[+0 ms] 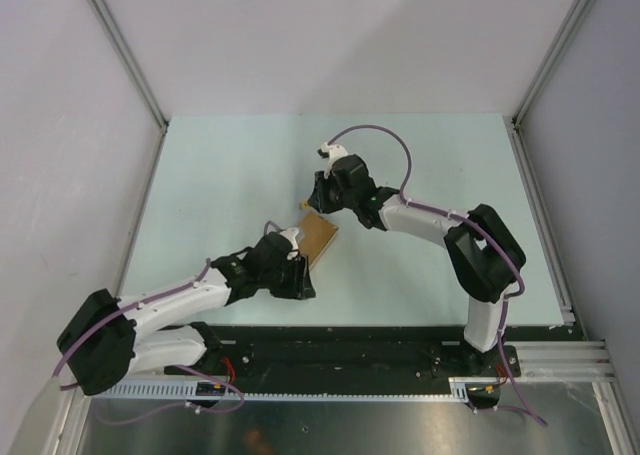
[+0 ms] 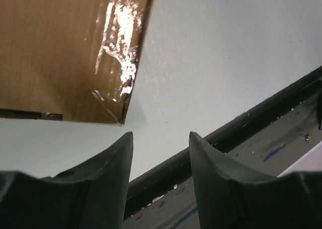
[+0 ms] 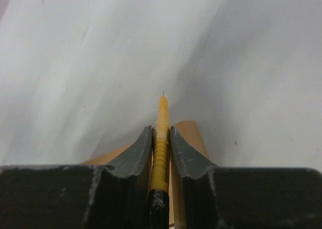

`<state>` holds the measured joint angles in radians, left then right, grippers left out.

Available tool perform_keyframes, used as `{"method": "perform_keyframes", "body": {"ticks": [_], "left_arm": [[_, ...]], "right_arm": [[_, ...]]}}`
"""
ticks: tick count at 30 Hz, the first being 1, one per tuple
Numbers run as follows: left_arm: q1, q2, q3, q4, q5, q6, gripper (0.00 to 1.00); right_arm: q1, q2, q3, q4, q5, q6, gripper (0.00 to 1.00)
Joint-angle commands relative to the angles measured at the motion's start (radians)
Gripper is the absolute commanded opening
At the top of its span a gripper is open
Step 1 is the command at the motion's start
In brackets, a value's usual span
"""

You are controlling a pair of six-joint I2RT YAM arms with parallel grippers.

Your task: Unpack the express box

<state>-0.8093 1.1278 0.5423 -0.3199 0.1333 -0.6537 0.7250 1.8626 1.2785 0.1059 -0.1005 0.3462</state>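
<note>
Tightly, right jaws clamping utility knife point(image 3: 162, 131), held over express box point(image 1: 321, 237)

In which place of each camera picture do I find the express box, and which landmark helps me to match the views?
Top external: the express box lies near the picture's centre.
Left wrist: upper left, beyond the open fingers.
Right wrist: only brown edges behind the closed fingers.
Landmark: the yellow utility knife, whose tip also shows at the box's far corner from above; the left wrist view lacks it.
</note>
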Motion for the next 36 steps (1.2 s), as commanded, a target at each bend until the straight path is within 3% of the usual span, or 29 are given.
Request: {"method": "perform_keyframes", "body": {"ticks": [1, 8, 13, 18, 30, 36], "left_arm": [[-0.005, 0.027, -0.004, 0.028, -0.072, -0.106, 0.54], [0.016, 0.098, 0.053, -0.004, -0.198, -0.165, 0.54], [0.091, 0.121, 0.071, -0.025, -0.261, -0.164, 0.54], [0.176, 0.208, 0.149, -0.022, -0.256, -0.130, 0.57], [0.302, 0.424, 0.427, 0.015, -0.143, 0.045, 0.64], [0.321, 0.472, 0.478, 0.019, -0.087, 0.066, 0.64]], "right_arm": [[0.022, 0.003, 0.056, -0.144, 0.031, -0.073, 0.00], [0.050, -0.060, 0.064, -0.337, 0.157, -0.087, 0.00], [0.077, -0.124, 0.064, -0.478, 0.240, -0.066, 0.00], [0.105, -0.189, 0.042, -0.584, 0.271, -0.035, 0.00], [0.143, -0.335, -0.021, -0.638, 0.298, 0.025, 0.00], [0.146, -0.348, -0.034, -0.667, 0.424, 0.053, 0.00]]}}
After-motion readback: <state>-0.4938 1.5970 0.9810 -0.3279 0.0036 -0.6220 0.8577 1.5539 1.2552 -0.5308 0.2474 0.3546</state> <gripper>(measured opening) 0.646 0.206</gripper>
